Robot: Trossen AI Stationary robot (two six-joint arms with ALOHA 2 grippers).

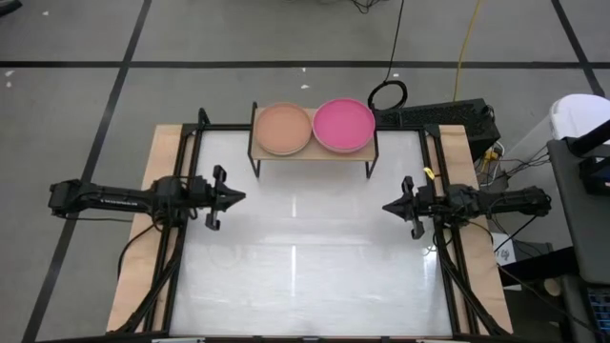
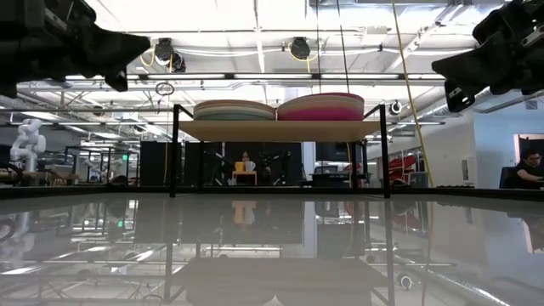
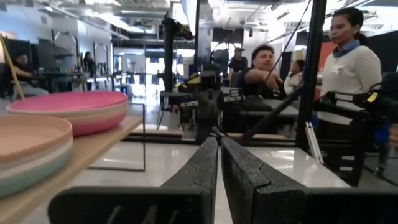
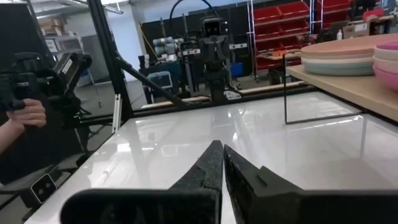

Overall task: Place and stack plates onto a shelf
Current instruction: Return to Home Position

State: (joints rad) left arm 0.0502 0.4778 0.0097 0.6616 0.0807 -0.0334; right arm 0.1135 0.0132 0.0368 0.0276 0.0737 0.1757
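Note:
Two stacks of plates rest on the shelf (image 1: 313,152) at the table's far edge. The left stack (image 1: 283,128) has a peach plate on top, the right stack (image 1: 343,124) a magenta one. In the low view the stacks (image 2: 235,110) (image 2: 320,107) sit on the wooden top (image 2: 278,129), several plates each. My left gripper (image 1: 238,197) hovers over the table's left side, shut and empty; its fingers (image 3: 217,163) point at the right arm. My right gripper (image 1: 389,206) hovers at the right side, shut and empty (image 4: 222,163).
The white glossy tabletop (image 1: 305,257) lies bare between and in front of the grippers. Black frame rails (image 1: 181,238) (image 1: 446,257) run along both sides. People stand and sit beyond the table (image 3: 348,56); a person's hand (image 4: 22,118) shows beside the left arm.

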